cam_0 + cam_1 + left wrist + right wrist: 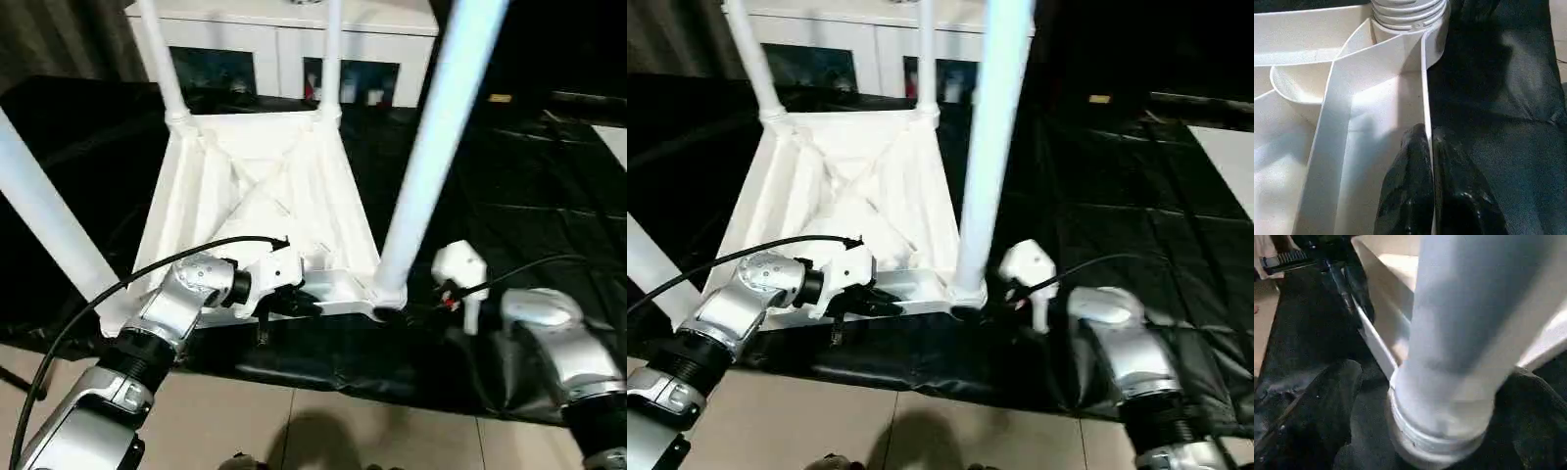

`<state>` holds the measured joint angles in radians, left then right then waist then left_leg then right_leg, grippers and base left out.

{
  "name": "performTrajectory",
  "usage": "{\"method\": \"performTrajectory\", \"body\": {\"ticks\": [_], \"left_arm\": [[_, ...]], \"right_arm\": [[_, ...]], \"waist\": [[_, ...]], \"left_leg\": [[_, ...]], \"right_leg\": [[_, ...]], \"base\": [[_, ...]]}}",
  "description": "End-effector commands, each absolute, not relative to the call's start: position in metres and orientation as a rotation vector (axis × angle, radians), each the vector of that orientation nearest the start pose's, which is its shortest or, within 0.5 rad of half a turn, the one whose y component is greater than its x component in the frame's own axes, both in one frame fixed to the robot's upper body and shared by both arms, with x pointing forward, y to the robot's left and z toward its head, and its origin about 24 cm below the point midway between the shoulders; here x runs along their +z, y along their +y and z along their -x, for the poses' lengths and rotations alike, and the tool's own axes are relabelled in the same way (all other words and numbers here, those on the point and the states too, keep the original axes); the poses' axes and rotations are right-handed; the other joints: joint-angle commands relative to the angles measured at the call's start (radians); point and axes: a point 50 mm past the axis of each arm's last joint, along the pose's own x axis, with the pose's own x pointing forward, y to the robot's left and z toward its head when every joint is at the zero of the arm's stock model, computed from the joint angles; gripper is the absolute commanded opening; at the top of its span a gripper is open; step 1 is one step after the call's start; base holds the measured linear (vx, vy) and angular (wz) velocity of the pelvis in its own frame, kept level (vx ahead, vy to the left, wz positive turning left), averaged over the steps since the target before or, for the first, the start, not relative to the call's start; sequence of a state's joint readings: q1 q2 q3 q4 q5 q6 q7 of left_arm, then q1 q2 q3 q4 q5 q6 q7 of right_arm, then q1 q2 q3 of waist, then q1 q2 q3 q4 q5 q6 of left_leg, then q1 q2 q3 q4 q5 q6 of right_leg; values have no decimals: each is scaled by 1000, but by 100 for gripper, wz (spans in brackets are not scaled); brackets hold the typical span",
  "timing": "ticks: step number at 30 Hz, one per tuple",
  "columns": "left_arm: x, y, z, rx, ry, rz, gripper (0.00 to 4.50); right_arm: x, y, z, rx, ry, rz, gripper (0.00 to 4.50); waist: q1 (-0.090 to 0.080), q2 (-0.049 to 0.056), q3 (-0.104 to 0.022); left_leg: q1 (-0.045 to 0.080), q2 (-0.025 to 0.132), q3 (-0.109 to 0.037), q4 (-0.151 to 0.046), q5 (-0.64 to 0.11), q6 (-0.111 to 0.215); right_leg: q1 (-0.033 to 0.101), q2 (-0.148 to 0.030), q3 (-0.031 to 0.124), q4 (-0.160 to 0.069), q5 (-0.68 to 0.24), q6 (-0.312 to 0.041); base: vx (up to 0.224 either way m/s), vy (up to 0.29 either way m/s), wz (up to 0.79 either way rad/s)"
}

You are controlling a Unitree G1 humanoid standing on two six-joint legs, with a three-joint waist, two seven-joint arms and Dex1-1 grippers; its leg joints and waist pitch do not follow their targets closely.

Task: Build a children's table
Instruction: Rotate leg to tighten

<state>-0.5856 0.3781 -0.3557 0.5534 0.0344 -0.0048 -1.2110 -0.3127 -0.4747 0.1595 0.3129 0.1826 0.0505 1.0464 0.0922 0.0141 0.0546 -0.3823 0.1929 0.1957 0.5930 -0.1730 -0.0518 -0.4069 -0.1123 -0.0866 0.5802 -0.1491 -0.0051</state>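
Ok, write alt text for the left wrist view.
The left gripper is shut on the thin edge wall of the upturned white children's table, beside a leg screwed into its corner socket, on black table cover.

Light falls from above and glares on the children's table, whose white ribs wash out toward twelve o'clock. The black table cover carries soft sheen patches at three o'clock. A dim sheen lies on the gripper at six o'clock. The near leg is white and sharp.
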Motion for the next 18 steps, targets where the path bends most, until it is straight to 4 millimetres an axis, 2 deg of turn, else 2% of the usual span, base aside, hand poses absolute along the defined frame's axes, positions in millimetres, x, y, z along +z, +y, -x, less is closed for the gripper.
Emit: {"method": "performTrajectory", "body": {"ticks": [1, 4, 6, 7, 9, 12, 13, 18], "left_arm": [[55, 112, -306, -1482, 360, -530, 0], [55, 112, -306, -1483, 360, -533, 0], [56, 112, -306, -1485, 362, -530, 0], [56, 112, -306, -1485, 363, -529, 0], [55, 112, -306, -1485, 365, -528, 0], [55, 112, -305, -1486, 368, -526, 0], [55, 113, -305, -1487, 374, -524, 0], [54, 114, -305, -1486, 380, -524, 0]], "right_arm": [[51, -173, -285, 1116, 255, 288, 438], [53, -171, -288, 1104, 230, 259, 438], [54, -170, -288, 1110, 219, 247, 414], [54, -170, -288, 1114, 217, 243, 414], [54, -171, -287, 1120, 219, 237, 382], [54, -172, -286, 1125, 220, 235, 367], [54, -172, -286, 1134, 223, 234, 349], [53, -174, -285, 1143, 228, 242, 319]], "waist": [[-3, -6, -74], [-5, -7, -73], [-4, -7, -72], [-4, -6, -73], [-3, -7, -74], [-2, -8, -74], [-2, -7, -75], [0, -8, -75]], "left_leg": [[20, 42, -14, -74, -222, 69], [21, 42, -14, -76, -258, 53], [23, 42, -14, -77, -271, 45], [24, 42, -14, -77, -269, 44], [22, 42, -14, -76, -257, 48], [21, 41, -13, -75, -248, 52], [21, 41, -13, -74, -241, 55], [20, 41, -12, -72, -233, 60]], "right_leg": [[48, -39, 42, -44, -187, -247], [47, -40, 43, -49, -227, -234], [45, -40, 45, -52, -241, -224], [46, -41, 45, -51, -238, -224], [47, -41, 45, -49, -223, -225], [48, -41, 44, -49, -222, -225], [48, -40, 44, -48, -214, -227], [49, -40, 44, -47, -204, -233]], "base": [[0, 0, 0], [0, 0, 0], [0, 0, 0], [0, 0, 0], [0, 0, 0], [0, 0, 0], [0, 0, 0], [0, 0, 0]]}}
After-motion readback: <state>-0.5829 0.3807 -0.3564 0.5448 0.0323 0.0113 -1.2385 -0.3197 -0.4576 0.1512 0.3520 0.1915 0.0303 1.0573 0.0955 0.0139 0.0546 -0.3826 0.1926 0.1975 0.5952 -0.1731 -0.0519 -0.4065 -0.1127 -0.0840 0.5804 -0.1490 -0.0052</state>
